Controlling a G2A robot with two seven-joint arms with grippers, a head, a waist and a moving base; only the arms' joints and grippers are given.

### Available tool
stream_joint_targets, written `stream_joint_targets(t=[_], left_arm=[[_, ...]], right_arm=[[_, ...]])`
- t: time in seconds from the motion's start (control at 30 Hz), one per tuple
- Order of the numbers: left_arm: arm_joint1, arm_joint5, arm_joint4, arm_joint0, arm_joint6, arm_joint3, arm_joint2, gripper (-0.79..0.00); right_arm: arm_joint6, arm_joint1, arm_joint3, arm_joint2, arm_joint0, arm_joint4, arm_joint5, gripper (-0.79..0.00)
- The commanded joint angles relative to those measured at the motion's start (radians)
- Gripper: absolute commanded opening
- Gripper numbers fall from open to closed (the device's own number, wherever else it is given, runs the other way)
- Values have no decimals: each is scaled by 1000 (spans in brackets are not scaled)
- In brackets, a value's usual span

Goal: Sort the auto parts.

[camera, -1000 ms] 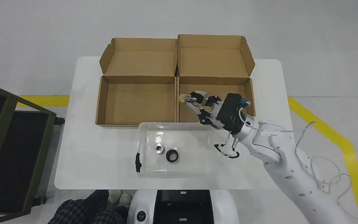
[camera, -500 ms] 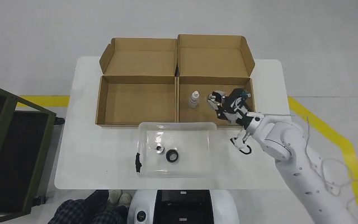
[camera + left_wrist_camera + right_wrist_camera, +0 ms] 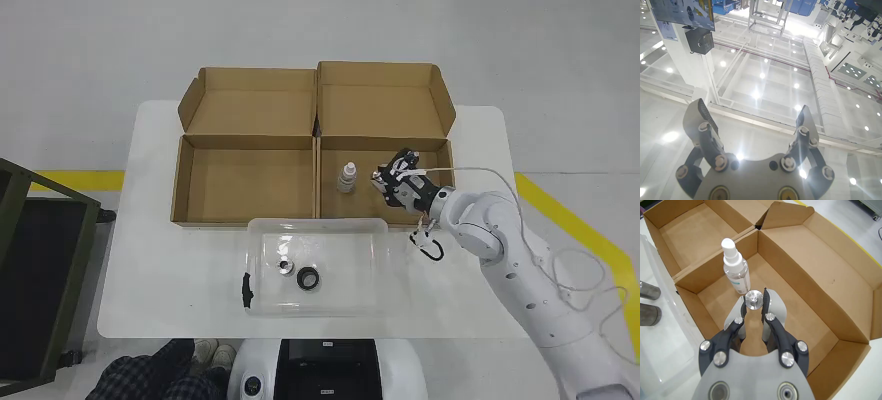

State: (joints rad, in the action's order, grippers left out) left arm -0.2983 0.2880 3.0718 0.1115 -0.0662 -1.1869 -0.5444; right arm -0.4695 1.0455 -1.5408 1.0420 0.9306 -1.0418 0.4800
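My right gripper (image 3: pixel 754 299) is shut on a small round metal part (image 3: pixel 753 301), held above the floor of the right cardboard box (image 3: pixel 810 275). A clear spray bottle (image 3: pixel 736 272) with a white cap stands upright just beyond the fingertips. From above, the right gripper (image 3: pixel 396 181) hovers inside the right box (image 3: pixel 330 200), to the right of the bottle (image 3: pixel 346 177). The left box (image 3: pixel 245 185) holds nothing. Pointing up at the ceiling, my left gripper (image 3: pixel 753 109) is open with nothing between its fingers.
A clear plastic bin (image 3: pixel 260 235) sits in front of the boxes, holding a metal ring (image 3: pixel 286 266), a dark ring (image 3: pixel 310 278) and a black piece (image 3: pixel 246 290) at its left wall. Two metal cylinders (image 3: pixel 648 304) show through the bin.
The right gripper has shifted rightward inside the right box, away from the bottle's spot. The bottle now stands on its own.
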Motion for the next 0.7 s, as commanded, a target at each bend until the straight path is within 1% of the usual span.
stream_joint_targets(t=[0.0,0.2,0.53,0.57,0.6,0.63,0.67], left_arm=[[0,0,0,0,0,0,0,0],[0,0,0,0,0,0,0,0],[0,0,0,0,0,0,0,0],[0,0,0,0,0,0,0,0],[0,0,0,0,0,0,0,0],[0,0,0,0,0,0,0,0],[0,0,0,0,0,0,0,0]], right_arm=[[-16,5,26,-16,-24,3,7,-785],[-35,28,114,-69,-91,12,15,-785],[-31,52,187,-122,-127,-17,-5,-785],[-30,53,189,-123,-128,-18,-5,-727],[-28,55,194,-124,-128,-19,-5,-619],[-28,56,197,-124,-128,-19,-6,-539],[-28,56,198,-124,-128,-19,-5,-514]])
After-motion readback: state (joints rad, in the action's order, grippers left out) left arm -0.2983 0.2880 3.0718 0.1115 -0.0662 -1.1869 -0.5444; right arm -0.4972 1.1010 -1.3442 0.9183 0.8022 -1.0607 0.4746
